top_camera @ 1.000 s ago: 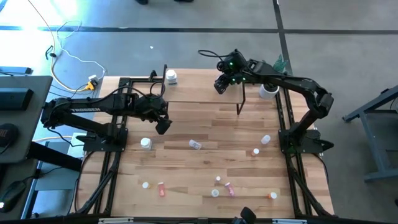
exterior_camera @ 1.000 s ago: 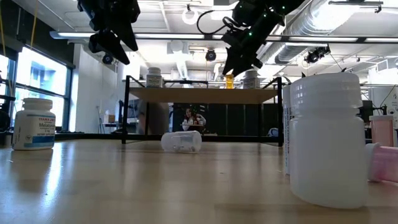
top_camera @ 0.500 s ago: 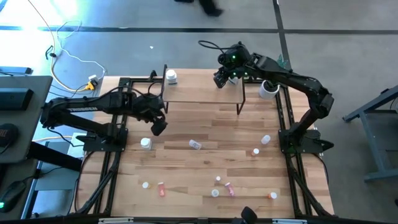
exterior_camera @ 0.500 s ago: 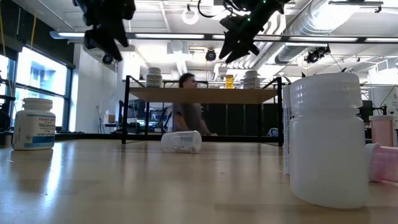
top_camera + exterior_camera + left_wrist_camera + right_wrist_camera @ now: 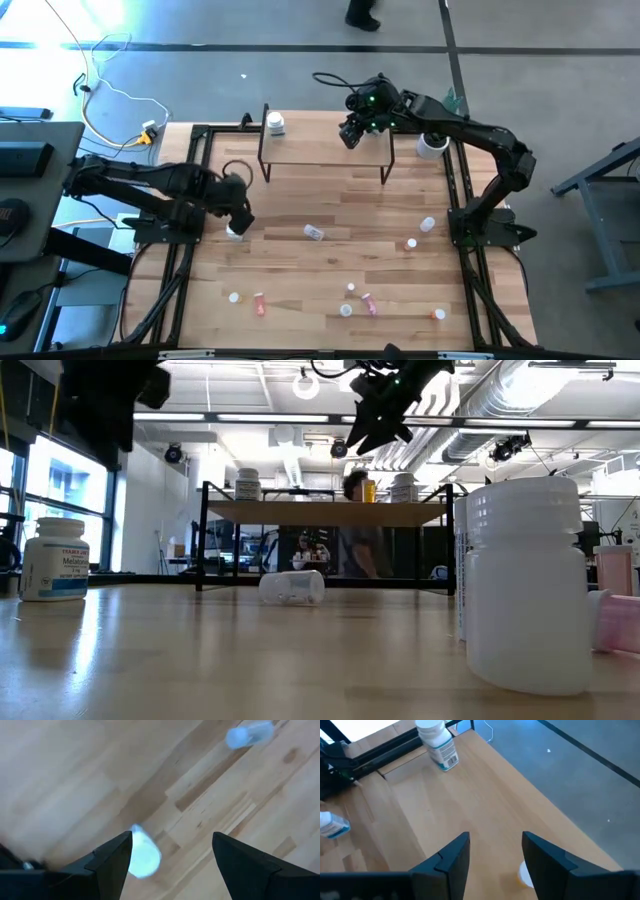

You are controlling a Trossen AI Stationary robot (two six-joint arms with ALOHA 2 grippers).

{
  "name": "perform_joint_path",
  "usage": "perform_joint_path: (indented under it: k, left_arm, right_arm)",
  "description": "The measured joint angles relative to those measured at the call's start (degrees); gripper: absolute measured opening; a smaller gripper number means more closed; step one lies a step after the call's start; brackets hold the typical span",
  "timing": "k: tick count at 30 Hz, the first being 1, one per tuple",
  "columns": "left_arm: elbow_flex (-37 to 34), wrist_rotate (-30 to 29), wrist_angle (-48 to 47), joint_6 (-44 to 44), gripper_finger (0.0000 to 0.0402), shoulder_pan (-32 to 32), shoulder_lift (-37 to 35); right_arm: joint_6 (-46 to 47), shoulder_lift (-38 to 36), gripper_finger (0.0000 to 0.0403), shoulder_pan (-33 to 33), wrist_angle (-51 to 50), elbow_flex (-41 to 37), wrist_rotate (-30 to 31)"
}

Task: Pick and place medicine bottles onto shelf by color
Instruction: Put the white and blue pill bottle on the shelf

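Bottle, white, capped, upright point(image 5: 234, 231): stands on the left part of the surface point(image 5: 330, 280), directly under the left end effector point(image 5: 165, 865), which hangs over it with fingers spread wide and holding nothing. Judged light, rigid plastic with a smooth, likely slippery wall; best taken across the body below the cap, squarely, since a glancing touch could tip it. Its exact offset from the fingers is hard to tell in the blurred left wrist view.

Bottle, clear-white, lying on its side point(image 5: 314, 232): mid-surface; would roll if nudged.

Small bottles, white, orange and pink: scattered along the near half of the surface, well apart.

Shelf point(image 5: 320, 150): far edge of the surface; carries a large white labelled bottle point(image 5: 438, 745) at its left end and a small orange one point(image 5: 525, 876).

Right end effector point(image 5: 495, 870): above the shelf's right part, fingers apart, empty.
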Motion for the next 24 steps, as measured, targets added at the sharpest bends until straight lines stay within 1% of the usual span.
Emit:
perform_joint_path:
  k: [4,11,15,19,24]
  left_arm:
    - [-2.8,-0.1,0.0,-8.4,0.0266,-4.2,-0.1]
    - [-7.3,-2.3,0.1,-17.6,0.0266,-9.6,-0.1]
    - [-9.8,-3.9,0.4,-21.1,0.0266,-10.8,-0.1]
    - [-12.1,-4.0,0.8,-22.8,0.0266,-11.1,0.0]
    - [-14.5,-3.8,5.4,-22.9,0.0266,-11.1,0.0]
  right_arm:
    - [1.0,0.0,0.0172,1.0,0.0,0.0,0.0]
    - [1.5,0.0,0.0172,3.0,0.0,0.0,0.0]
    - [2.2,0.0,0.0172,4.0,0.0,0.0,0.4]
    - [2.2,0.0,0.0172,5.1,0.0,0.0,3.0]
    - [2.2,0.0,0.0172,5.5,0.0,0.0,4.5]
